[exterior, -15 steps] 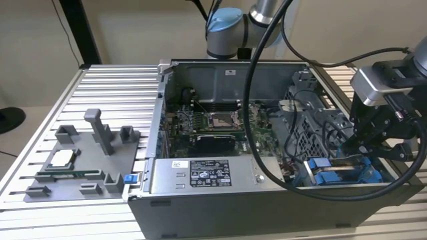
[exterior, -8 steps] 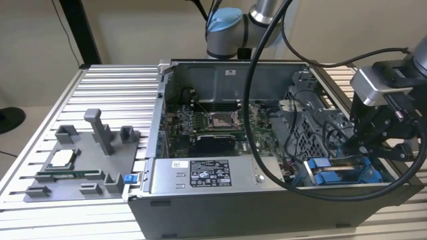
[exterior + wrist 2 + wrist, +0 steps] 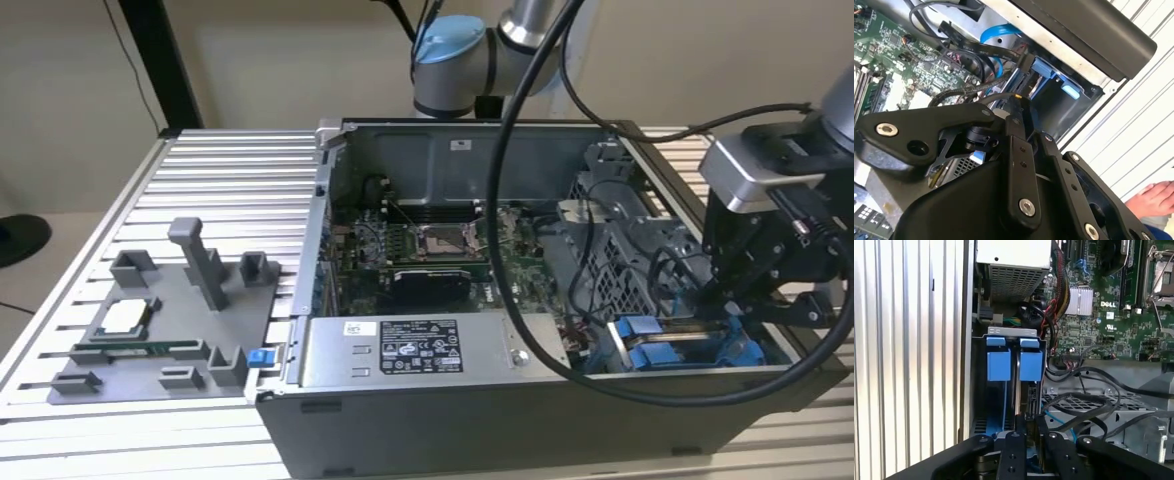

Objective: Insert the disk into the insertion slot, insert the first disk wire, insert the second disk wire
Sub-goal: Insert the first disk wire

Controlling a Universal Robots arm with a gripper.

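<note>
- Your pincer [image 3: 731, 308] reaches down into the open computer case [image 3: 534, 420], at the corner on the exterior view's right.
- In the first wrist view it [image 3: 1030, 424] hangs right over the slot [image 3: 1013, 332], level with the blue frames standing there.
- The pincer is clenched, but you cannot tell whether it grips anything, because its tips are crowded in among dark parts.
- The disk [image 3: 1031, 365] stands on edge in its blue frame inside the slot, with a second blue frame just beside it.
- In the exterior view, the blue frames [image 3: 654, 345] sit low in the case, next to the silver box [image 3: 400, 350].
- Loose black cables [image 3: 1079, 402] lie over the perforated metal beside the slot, and a blue cable [image 3: 999, 32] curls above the pincer in the second wrist view.
- A grey tray [image 3: 160, 330] rests on the slatted table [image 3: 227, 160], on the exterior view's left, right beside the case.
- A person's hand [image 3: 1154, 197] rests on the table beside the case.
</note>
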